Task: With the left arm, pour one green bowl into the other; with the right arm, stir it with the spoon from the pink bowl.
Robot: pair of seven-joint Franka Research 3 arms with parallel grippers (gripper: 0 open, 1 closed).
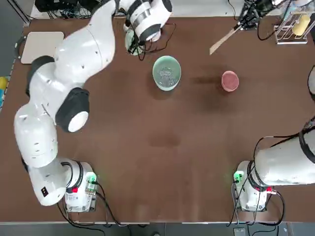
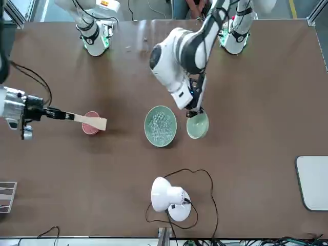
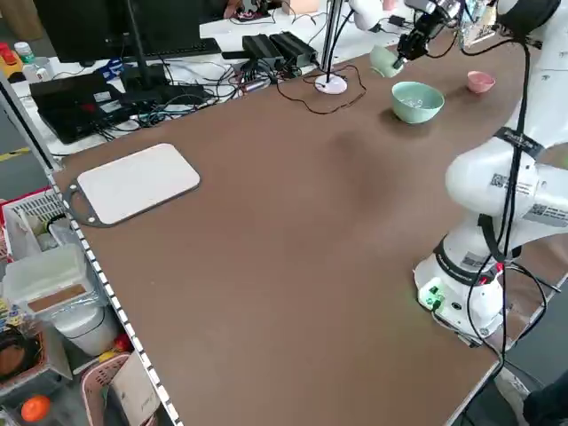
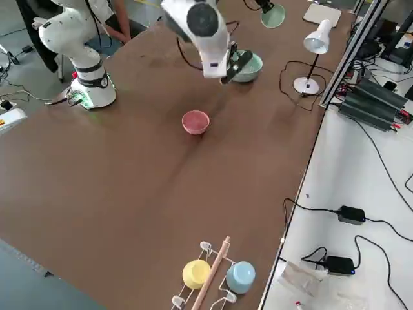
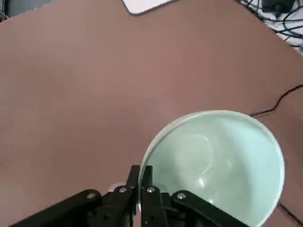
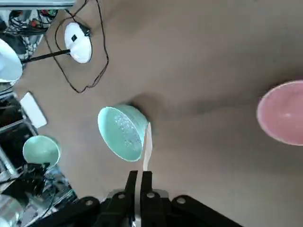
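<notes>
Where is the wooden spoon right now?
The pale wooden spoon is out of the small pink bowl, held in the air by the right end effector. In the front view its blade hangs just above that bowl, left of the large mint-green bowl.

The small pale green bowl (image 2: 197,125) hangs empty above the tabletop beside the large mint-green bowl (image 2: 160,125) holding greyish bits, the pink bowl (image 2: 90,123) sits toward the right edge, and the wooden spoon (image 2: 90,121) is airborne.
</notes>
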